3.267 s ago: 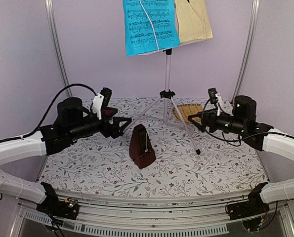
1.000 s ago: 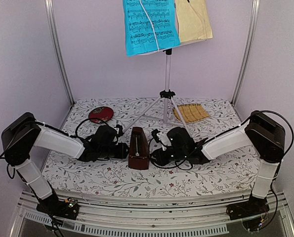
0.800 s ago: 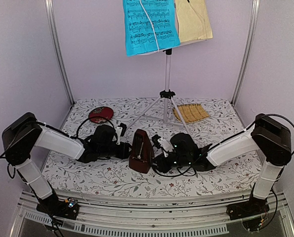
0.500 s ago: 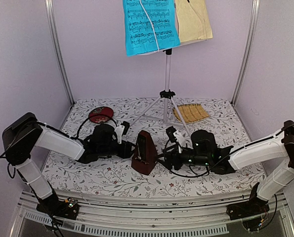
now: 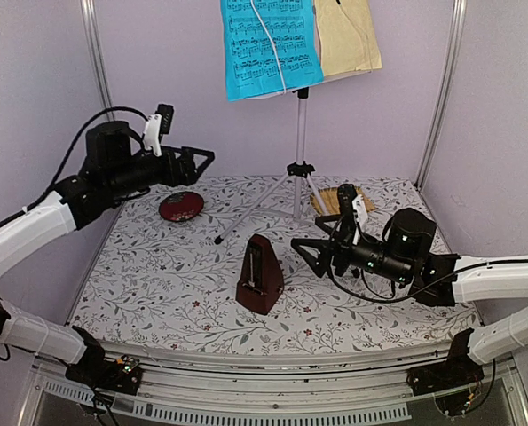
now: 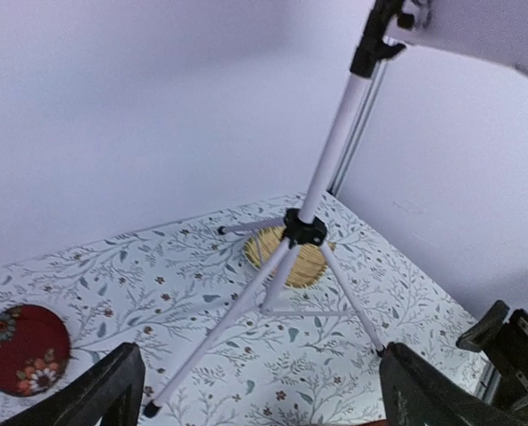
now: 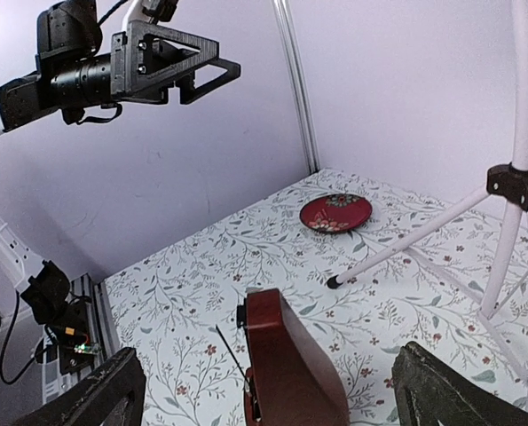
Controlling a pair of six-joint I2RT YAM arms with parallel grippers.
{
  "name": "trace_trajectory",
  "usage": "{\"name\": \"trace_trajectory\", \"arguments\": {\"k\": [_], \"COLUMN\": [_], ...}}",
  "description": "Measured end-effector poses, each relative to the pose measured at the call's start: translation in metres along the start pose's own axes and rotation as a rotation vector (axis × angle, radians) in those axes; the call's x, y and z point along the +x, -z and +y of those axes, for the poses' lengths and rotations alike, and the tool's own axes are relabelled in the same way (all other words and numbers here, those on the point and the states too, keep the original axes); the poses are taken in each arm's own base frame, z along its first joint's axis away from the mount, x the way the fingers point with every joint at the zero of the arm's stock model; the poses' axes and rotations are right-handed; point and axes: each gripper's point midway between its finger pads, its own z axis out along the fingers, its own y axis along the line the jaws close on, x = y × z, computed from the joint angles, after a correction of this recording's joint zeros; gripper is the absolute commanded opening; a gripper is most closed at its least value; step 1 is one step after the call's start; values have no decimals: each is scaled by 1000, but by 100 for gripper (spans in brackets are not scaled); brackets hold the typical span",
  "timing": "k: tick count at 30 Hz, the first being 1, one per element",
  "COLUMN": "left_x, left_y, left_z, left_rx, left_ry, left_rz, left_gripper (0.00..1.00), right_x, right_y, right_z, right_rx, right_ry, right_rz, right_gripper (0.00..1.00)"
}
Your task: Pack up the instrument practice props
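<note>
Metronome [image 5: 260, 277] upright at front middle of surface [image 5: 157, 275], music stand [image 5: 300, 133] behind with blue sheet [image 5: 270, 44] and yellow sheet [image 5: 345, 35] on its desk, left end effector [image 5: 204, 167] high, open, empty, right end effector [image 5: 306, 256] near metronome, open.

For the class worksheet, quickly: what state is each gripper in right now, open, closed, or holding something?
Left gripper: open, holding nothing.
Right gripper: open, holding nothing.
</note>
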Motion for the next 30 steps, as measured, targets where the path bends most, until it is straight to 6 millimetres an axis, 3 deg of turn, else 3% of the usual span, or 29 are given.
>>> {"name": "trace_trajectory", "arguments": {"k": [2, 4, 8, 12, 17, 24, 30], "left_x": [-21, -26, -8, 5, 14, 8, 4], "left_y": [8, 14, 28, 34, 40, 47, 51], "left_z": [16, 32, 69, 96, 101, 103, 102], "left_rx": [-21, -51, -116, -182, -204, -232, -240], "left_ry": [-15, -25, -28, -18, -42, -82, -100], "left_rz": [-12, -7, 27, 64, 77, 59, 46], "left_gripper": [94, 95, 95, 95, 95, 95, 95], "right_x": [-9, -13, -1, 28, 59, 71, 96], "right_y": [-4, -14, -42, -67, -86, -94, -100], "right_z": [0, 2, 8, 9, 7, 9, 7], "right_rx": [2, -6, -52, -95, -119, -147, -138], "right_ry": [15, 39, 85, 116, 141, 160, 191], "right_rz": [-18, -17, 23, 88, 148, 148, 186], "right_gripper": [99, 99, 99, 99, 99, 99, 99]}}
